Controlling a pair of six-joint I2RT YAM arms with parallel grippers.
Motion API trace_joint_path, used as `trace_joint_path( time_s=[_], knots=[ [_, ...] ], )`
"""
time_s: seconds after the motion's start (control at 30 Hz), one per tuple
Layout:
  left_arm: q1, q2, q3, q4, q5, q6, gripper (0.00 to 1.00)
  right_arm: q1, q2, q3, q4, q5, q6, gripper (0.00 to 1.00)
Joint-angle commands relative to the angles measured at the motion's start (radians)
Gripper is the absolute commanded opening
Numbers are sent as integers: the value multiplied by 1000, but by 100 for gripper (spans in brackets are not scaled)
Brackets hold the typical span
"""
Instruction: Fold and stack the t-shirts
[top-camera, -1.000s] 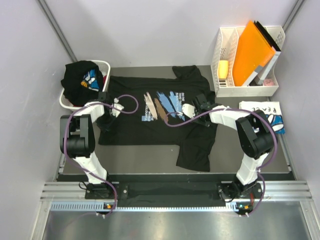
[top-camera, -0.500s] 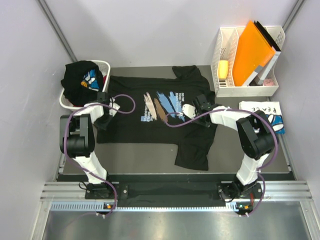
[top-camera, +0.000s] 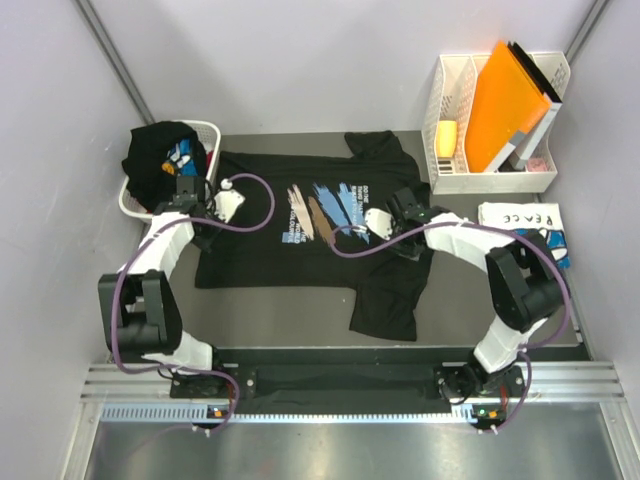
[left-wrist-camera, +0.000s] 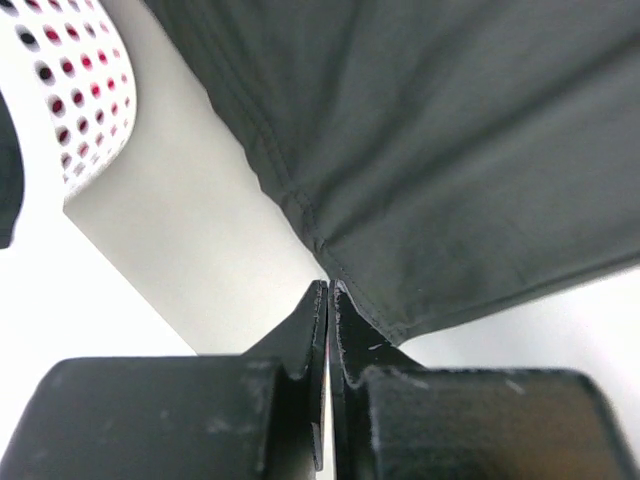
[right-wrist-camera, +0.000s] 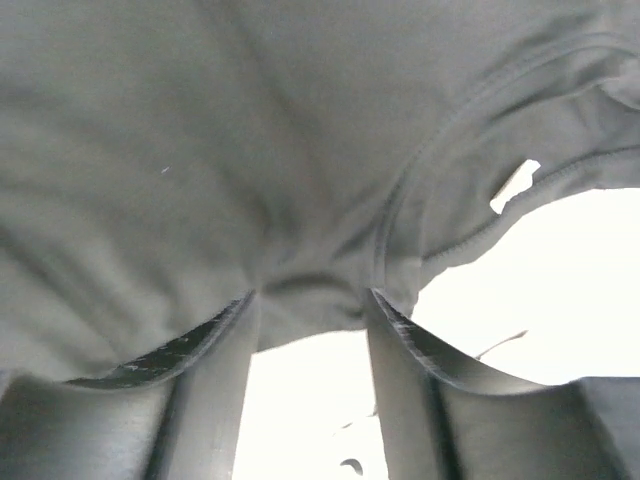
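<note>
Black cotton print tee (top-camera: 260, 255), long axis L–R on tabletop (top-camera: 290, 312). Left gripper (left-wrist-camera: 328, 290), jaws shut, empty, is above hem at L end. Right gripper (right-wrist-camera: 310, 300), approx. half-open, straddles collar-end fabric, unclamped.

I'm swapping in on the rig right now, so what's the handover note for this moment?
Left gripper: shut and empty, above the hem edge of the printed black tee.
Right gripper: open, fabric near the collar between its fingers.
Printed tee lies spread, unfolded. Another black tee is in the basket. White tee folded at right.
To do: fold both black tees, stack.
</note>
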Motion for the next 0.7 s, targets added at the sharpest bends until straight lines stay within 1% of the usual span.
trace_joint_path(
  time_s=[0.0, 0.03, 0.07, 0.1, 0.17, 0.23, 0.27, 0.37, 0.43, 0.5, 0.53, 0.57, 0.67],
  knots=[
    [5, -75, -7, -54, 122, 103, 8, 31, -120, 115, -113, -55, 41, 53],
    [5, -81, -14, -52, 118, 123, 8, 31, -133, 123, -149, -64, 40, 54],
    [5, -85, -41, -46, 105, 173, 8, 34, -154, 117, -165, -81, 32, 57],
    [5, -97, -58, -24, 66, 198, 8, 35, -168, 106, -177, -89, 25, 58],
    [5, -109, -92, -17, 42, 281, 8, 52, -223, 41, -199, -93, -29, 60],
    [5, -135, -109, -2, 26, 327, 7, 77, -284, -34, -229, -90, -69, 59],
    [5, -143, -118, -5, 24, 374, 7, 110, -307, -50, -249, -105, -109, 59],
    [7, -178, -136, -13, 38, 440, 7, 175, -387, -121, -301, -119, -159, 59],
    [5, -203, -149, -23, 67, 471, 7, 189, -384, -151, -324, -130, -155, 59],
    [4, -224, -173, -48, 88, 517, 5, 193, -377, -173, -299, -148, -147, 55],
    [4, -230, -184, -48, 93, 529, 0, 192, -369, -203, -280, -147, -146, 51],
    [5, -236, -204, -48, 93, 554, 0, 193, -363, -213, -260, -135, -146, 32],
    [5, -259, -241, -51, 99, 580, 0, 192, -331, -216, -208, -116, -140, 0]
  ],
)
